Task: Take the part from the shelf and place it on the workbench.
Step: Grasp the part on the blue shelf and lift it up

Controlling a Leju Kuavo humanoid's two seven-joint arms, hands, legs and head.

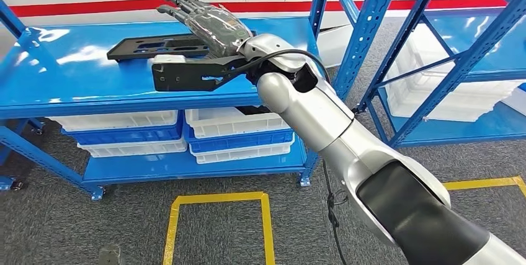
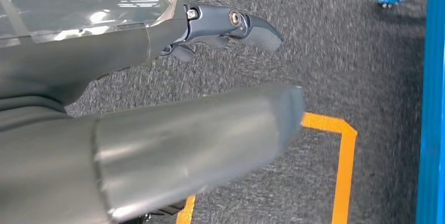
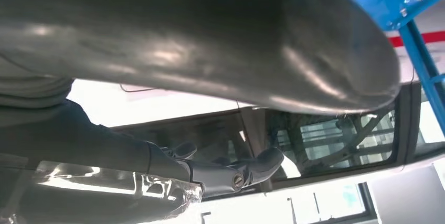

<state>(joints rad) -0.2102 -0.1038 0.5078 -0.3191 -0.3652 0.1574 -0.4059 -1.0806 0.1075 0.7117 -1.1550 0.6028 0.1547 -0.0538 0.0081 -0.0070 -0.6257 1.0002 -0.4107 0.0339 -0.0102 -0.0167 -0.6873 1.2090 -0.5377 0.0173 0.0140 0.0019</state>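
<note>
The part (image 1: 149,46) is a flat black plate with cutouts, lying on the top board of the blue shelf (image 1: 68,82). My right hand (image 1: 208,22) reaches over the plate's right end, fingers stretched out flat above it and holding nothing. In the right wrist view a white vehicle's dark windows show beyond the dark fingers (image 3: 252,169), under the thick thumb. I cannot tell whether the hand touches the plate. My left hand (image 2: 131,77) hangs over the grey floor with nothing in it, fingers apart.
White and blue bins (image 1: 239,131) fill the shelf's lower level. A second blue rack (image 1: 446,60) with white trays stands to the right, its posts close to my right arm. Yellow tape (image 1: 217,215) marks a square on the grey carpet in front.
</note>
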